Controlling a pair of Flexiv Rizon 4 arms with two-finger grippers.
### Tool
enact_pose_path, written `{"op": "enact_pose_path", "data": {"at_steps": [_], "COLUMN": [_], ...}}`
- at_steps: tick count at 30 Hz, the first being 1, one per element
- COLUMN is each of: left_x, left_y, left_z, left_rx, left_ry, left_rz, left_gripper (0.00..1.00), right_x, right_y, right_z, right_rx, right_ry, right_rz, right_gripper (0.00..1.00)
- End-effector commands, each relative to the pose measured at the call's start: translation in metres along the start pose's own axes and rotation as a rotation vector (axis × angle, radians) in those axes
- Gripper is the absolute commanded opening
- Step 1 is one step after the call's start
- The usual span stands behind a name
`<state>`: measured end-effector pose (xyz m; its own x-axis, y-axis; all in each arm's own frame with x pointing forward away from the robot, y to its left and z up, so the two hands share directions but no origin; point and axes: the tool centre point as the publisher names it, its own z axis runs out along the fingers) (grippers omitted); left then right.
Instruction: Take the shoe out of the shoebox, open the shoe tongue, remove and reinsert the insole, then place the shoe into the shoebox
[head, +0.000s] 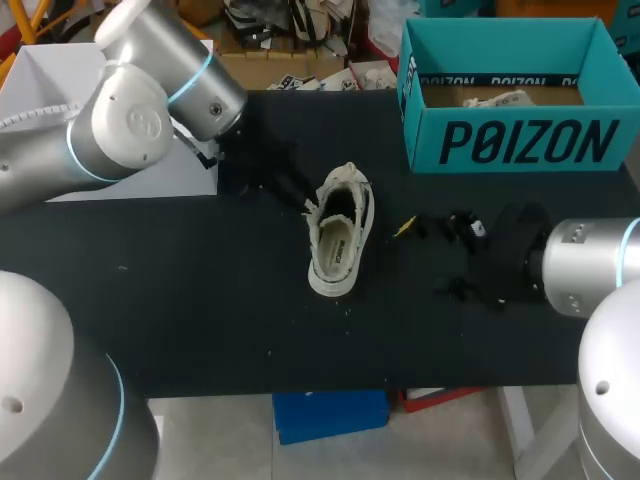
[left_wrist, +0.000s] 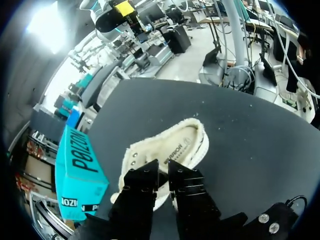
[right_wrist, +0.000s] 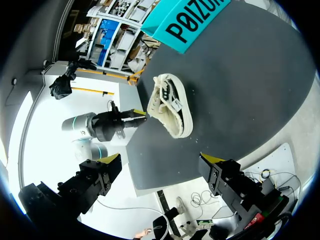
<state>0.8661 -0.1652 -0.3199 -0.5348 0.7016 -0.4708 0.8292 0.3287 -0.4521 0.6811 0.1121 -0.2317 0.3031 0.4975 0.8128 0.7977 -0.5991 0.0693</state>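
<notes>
A cream low-top shoe (head: 340, 235) lies on the black table's middle, its opening up and its insole showing. My left gripper (head: 300, 198) comes in from the left and sits at the shoe's eyelet flap. In the left wrist view its gripper (left_wrist: 162, 167) is open by a narrow slit over the shoe (left_wrist: 172, 147), with nothing seen between the fingers. My right gripper (head: 425, 258) stands wide open a little to the right of the shoe, holding nothing. Its wrist view has the shoe (right_wrist: 170, 107) well ahead of the gripper (right_wrist: 161, 159). The teal shoebox (head: 515, 145) stands open at the back right.
Something pale (head: 495, 100) lies inside the shoebox. A white box stands at the table's back left corner under my left arm. The table's front strip is bare black surface (head: 250, 330).
</notes>
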Motion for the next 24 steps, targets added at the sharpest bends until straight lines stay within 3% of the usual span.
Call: {"op": "enact_pose_path", "data": {"at_steps": [1,19,24], "left_x": [0.017,0.021,0.016], "left_y": [-0.010,-0.011,-0.005], "left_z": [-0.031,-0.035,-0.044], "left_rx": [-0.025,-0.028,-0.034], "left_ry": [0.019,0.030,-0.030], "left_rz": [-0.031,-0.039,-0.300], "left_gripper": [1.00,1.00,1.00], "right_x": [-0.007,-0.007,-0.007], "right_y": [-0.008,-0.008,-0.008], "right_z": [0.004,0.004,0.004], "right_rx": [-0.055,-0.055,-0.055], "right_ry": [0.039,0.039,0.039], "right_rz": [0.015,0.015,0.015], "right_gripper": [1.00,1.00,1.00]}}
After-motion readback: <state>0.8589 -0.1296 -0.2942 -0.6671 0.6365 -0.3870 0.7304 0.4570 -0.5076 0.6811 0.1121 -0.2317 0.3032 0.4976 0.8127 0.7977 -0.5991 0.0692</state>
